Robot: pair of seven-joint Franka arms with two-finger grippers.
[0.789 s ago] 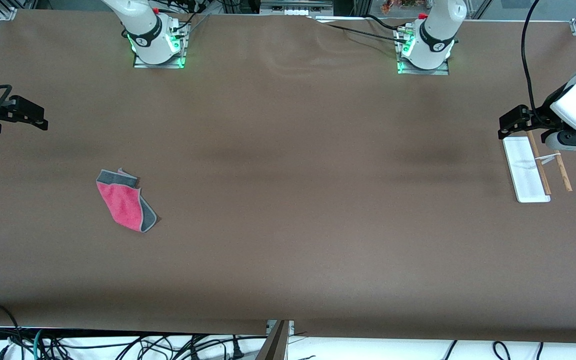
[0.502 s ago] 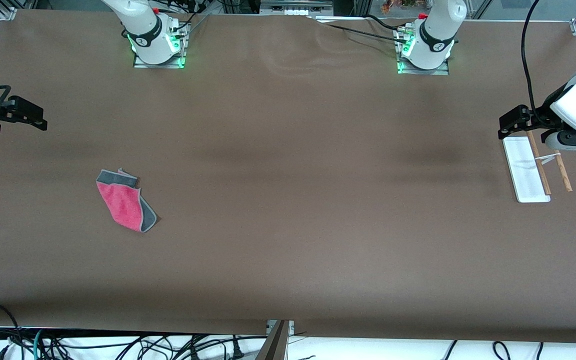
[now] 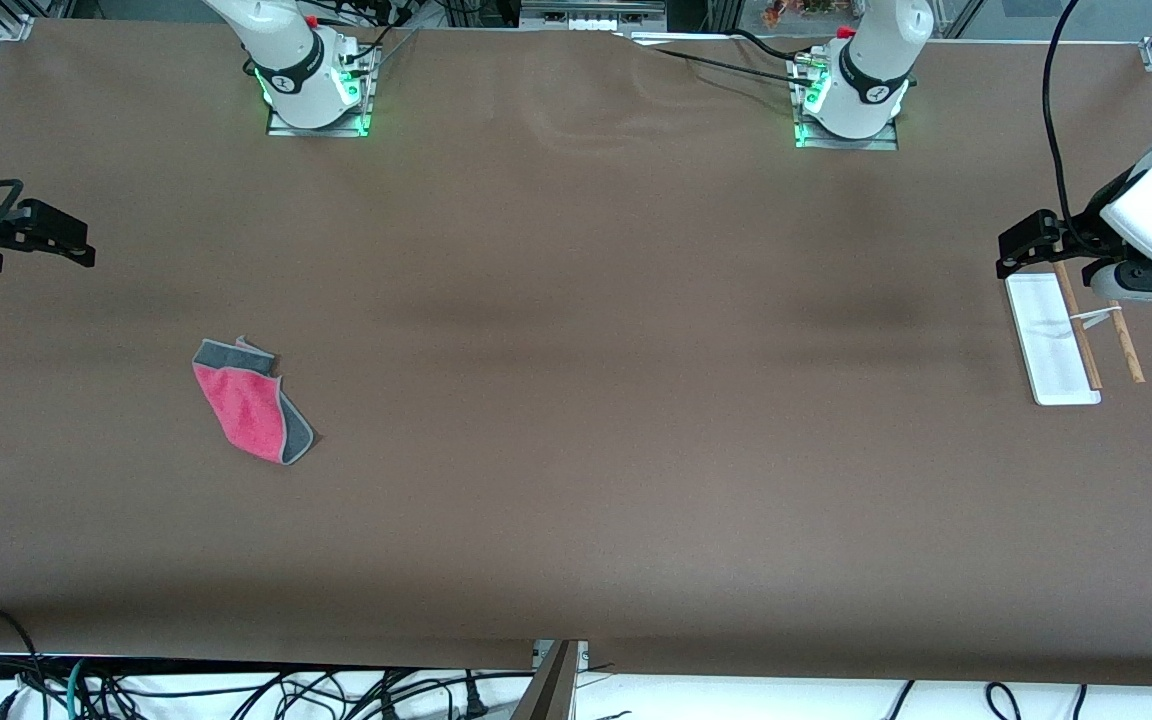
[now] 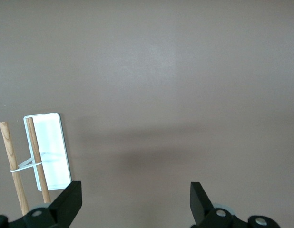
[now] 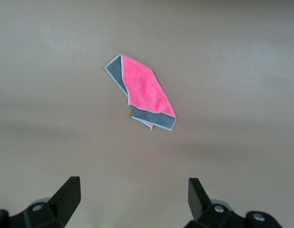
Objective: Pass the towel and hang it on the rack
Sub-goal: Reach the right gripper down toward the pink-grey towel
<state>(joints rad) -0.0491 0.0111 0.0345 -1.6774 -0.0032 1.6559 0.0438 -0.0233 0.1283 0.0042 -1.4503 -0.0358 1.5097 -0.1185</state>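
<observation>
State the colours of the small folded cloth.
Pink towel, dark grey folds; right wrist view.

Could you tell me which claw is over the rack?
The left claw, open above the rack; the right claw hangs open near the towel's end.

Pink-and-grey towel (image 3: 253, 404), white-based rack (image 3: 1052, 340)

No readable text, labels, brands or numbers anywhere; marks on arm bases too small to read.
</observation>
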